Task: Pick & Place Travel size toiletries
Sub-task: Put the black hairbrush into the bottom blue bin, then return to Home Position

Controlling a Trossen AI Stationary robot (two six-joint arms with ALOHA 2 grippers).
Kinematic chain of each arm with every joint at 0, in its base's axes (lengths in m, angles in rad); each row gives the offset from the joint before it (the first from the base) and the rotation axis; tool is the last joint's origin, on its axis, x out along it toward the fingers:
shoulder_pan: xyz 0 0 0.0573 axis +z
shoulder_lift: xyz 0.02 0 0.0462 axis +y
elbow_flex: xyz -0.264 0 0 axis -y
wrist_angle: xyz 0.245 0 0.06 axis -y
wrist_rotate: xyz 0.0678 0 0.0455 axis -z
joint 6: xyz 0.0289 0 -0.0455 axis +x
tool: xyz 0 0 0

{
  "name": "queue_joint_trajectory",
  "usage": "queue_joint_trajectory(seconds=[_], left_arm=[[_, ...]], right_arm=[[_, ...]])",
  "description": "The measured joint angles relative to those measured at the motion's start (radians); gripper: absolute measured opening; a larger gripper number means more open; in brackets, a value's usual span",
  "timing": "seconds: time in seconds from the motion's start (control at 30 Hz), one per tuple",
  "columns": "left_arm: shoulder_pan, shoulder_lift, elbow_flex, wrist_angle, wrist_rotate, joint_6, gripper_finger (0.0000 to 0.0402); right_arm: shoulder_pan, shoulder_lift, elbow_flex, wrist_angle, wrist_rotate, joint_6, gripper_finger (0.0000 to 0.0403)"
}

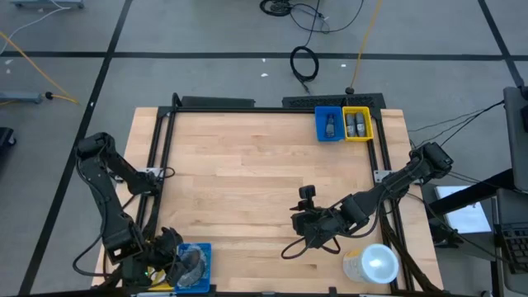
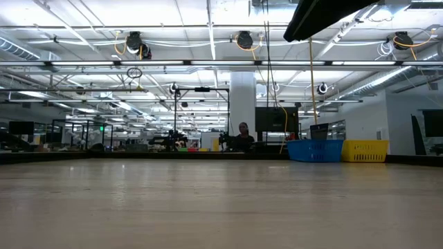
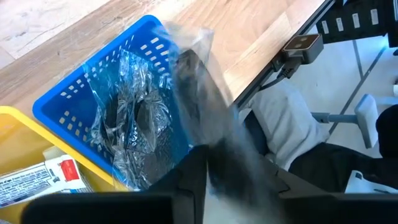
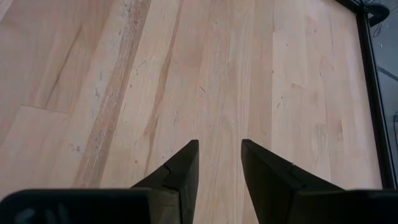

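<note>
My left gripper (image 3: 231, 177) is at the table's near left corner (image 1: 169, 256), above a blue bin (image 3: 74, 93) of dark round discs in clear wrap (image 3: 124, 130). It is shut on one such wrapped disc (image 3: 202, 99), which shows blurred. Beside the blue bin, a yellow bin (image 3: 18, 130) holds a white tube with a red end (image 3: 59, 171). My right gripper (image 4: 219, 155) is open over bare wood in the table's near right part (image 1: 299, 224). My left gripper holds the wrapped disc between its two fingers, by the end (image 3: 233, 165) nearest them. The rest reaches out beyond the fingertips above the blue bin's rim, lifted clear. Blur hides which part of the wrap the fingers are on.
A second blue bin (image 1: 330, 125) and yellow bin (image 1: 357, 124) with small dark bottles stand at the far right edge. A large white-lidded cup (image 1: 375, 264) sits at the near right corner. A black frame (image 1: 157, 165) borders the table. A seated person's clothing (image 3: 292, 124) shows beyond the near edge.
</note>
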State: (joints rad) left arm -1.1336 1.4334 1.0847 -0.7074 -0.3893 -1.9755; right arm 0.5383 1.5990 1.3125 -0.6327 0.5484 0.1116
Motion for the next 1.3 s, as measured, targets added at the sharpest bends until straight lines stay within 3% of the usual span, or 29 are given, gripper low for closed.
queue_joint_trajectory(seconds=[0.37,0.67,0.87,1.13,1.3], left_arm=[[0.000,0.000,0.000,-0.020,-0.002,0.007,0.0087],[0.001,0.000,0.000,-0.141,-0.035,0.050,0.0088],[0.014,-0.002,0.000,-0.219,-0.188,0.184,0.0088],[0.087,-0.004,0.000,-0.376,-0.626,0.371,0.0088],[0.181,-0.021,-0.001,-0.430,-0.685,0.455,0.0088]], right_arm=[[0.000,0.000,0.000,0.000,0.000,0.000,0.0114],[-0.001,0.000,0.000,0.021,0.000,-0.003,0.0113],[-0.008,0.000,0.000,0.067,0.001,-0.032,0.0108],[-0.034,-0.068,0.000,0.074,0.001,-0.075,0.0107],[-0.035,-0.199,-0.080,0.140,0.001,-0.088,0.0106]])
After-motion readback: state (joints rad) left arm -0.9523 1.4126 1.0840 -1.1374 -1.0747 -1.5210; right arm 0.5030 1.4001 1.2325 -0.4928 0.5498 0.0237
